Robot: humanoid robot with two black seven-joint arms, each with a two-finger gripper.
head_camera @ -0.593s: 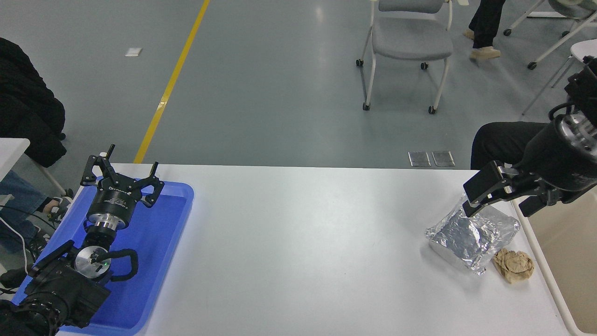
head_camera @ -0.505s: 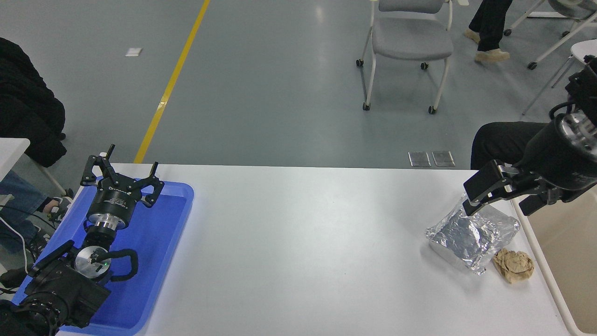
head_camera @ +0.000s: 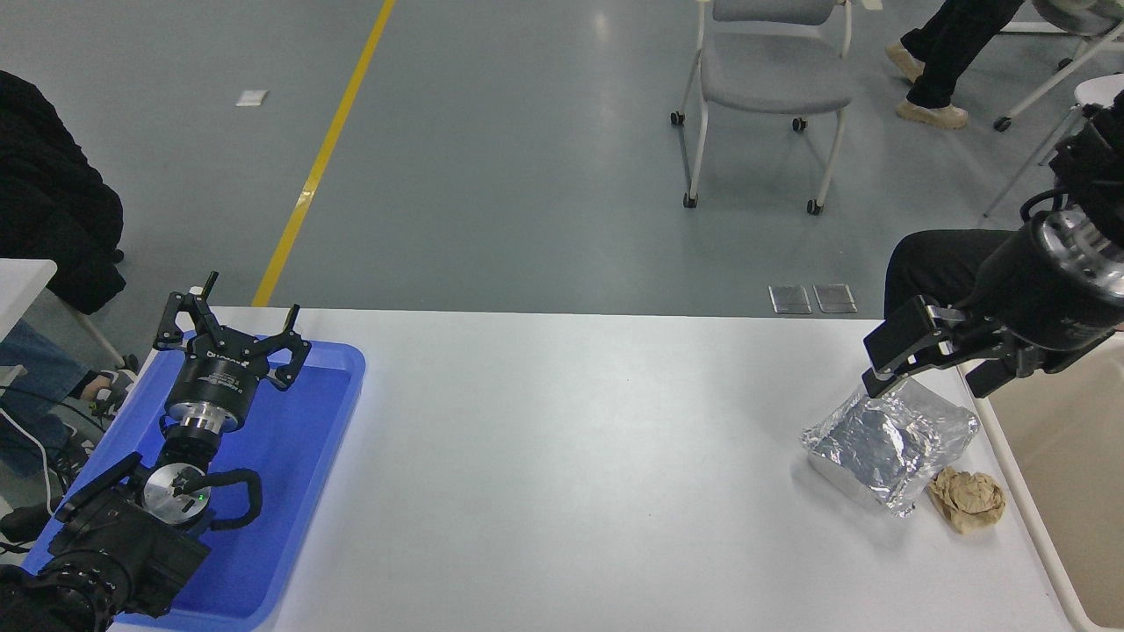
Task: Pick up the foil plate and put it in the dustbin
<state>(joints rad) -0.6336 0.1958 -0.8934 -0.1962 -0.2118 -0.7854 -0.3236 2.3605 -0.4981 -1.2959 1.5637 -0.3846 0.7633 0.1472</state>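
The foil plate (head_camera: 891,443) lies crinkled on the white table (head_camera: 571,456) near its right end. My right gripper (head_camera: 929,379) hangs open and empty just above the plate's far edge, apart from it. The cream dustbin (head_camera: 1067,456) stands past the table's right edge, only partly in view, right beside the plate. My left gripper (head_camera: 230,332) is parked open over the blue tray (head_camera: 299,456) at the lower left.
A crumpled brown paper ball (head_camera: 969,498) lies against the plate's near right corner, close to the dustbin's rim. A seated person's dark knee (head_camera: 935,263) is behind the right gripper. A grey chair (head_camera: 773,79) stands on the floor beyond the table.
My right gripper has shifted a little left above the plate's far edge. The plate and paper ball have not moved. The left arm is still.
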